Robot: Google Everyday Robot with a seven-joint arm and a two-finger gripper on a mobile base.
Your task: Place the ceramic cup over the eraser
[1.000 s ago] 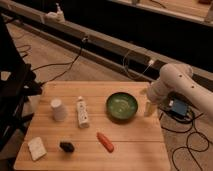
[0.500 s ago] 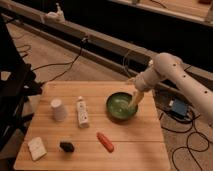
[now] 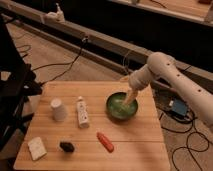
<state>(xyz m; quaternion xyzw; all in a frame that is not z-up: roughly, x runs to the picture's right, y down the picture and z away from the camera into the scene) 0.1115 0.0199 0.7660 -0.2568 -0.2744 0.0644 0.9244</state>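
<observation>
On a wooden table (image 3: 142, 147), the robot's gripper (image 3: 129, 100) hangs high above the green bowl (image 3: 114, 114), well clear of it, on an arm (image 3: 167, 70) that comes in from the bowl's upper right. The gripper is spread open, and we see nothing held in it. The ceramic cup (image 3: 58, 109) stands on end well to the left of the bowl, its long axis vertical; we cannot tell which way its mouth faces. A white bottle (image 3: 82, 112) lies between cup and bowl. The eraser (image 3: 66, 146) sits below and to the left of the bowl, apart from the cup, its longer side running roughly left to right. An orange-red stick (image 3: 105, 141) lies just below the bowl, and a white block (image 3: 36, 148) lies farthest left of it.
</observation>
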